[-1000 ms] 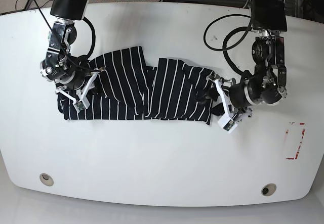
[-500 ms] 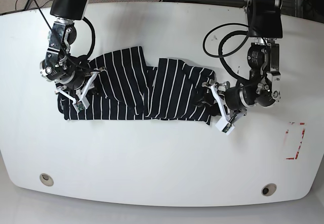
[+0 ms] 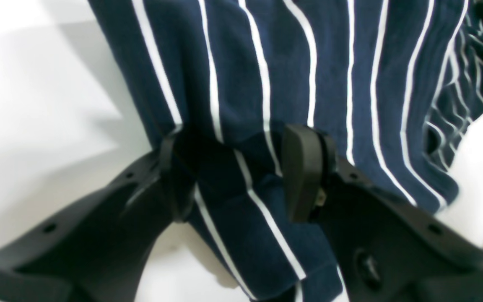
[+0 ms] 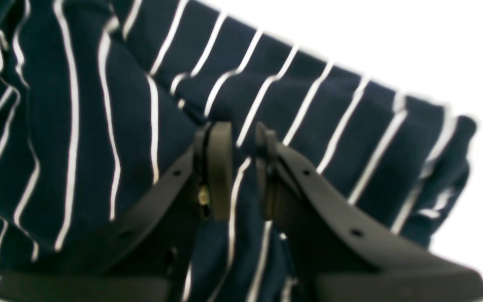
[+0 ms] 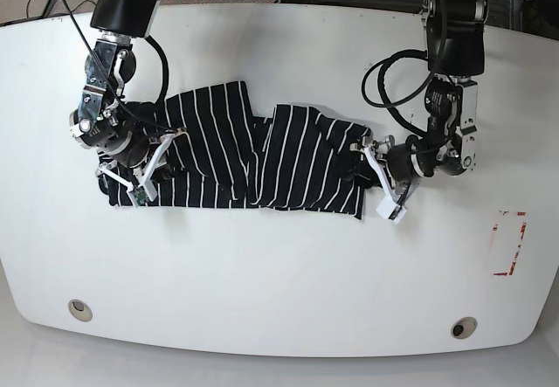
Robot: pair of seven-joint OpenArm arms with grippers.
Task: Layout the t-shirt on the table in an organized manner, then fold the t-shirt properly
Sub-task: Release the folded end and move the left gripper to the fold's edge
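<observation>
The t-shirt [image 5: 262,155], black with thin white stripes, lies bunched and creased across the middle of the white table [image 5: 279,273]. In the base view my left gripper [image 5: 364,165] is at the shirt's right edge. Its wrist view shows the left gripper [image 3: 239,172] with fingers [image 3: 304,172] standing apart and a fold of t-shirt [image 3: 266,75] between them. My right gripper [image 5: 142,162] is at the shirt's left end. Seen from its wrist, the right gripper [image 4: 243,167] is shut on a ridge of the t-shirt [image 4: 99,126], with only a narrow gap between the pads.
Two round grey grommet holes [image 5: 79,308] [image 5: 463,327] sit near the table's front edge. A red-and-white sticker [image 5: 509,243] is at the right. Black cables [image 5: 393,64] loop from the left arm above the shirt's right side.
The left arm has moved in toward the shirt's right edge and its fingers have narrowed around the fabric. The right arm has shifted slightly, still gripping the left end.
</observation>
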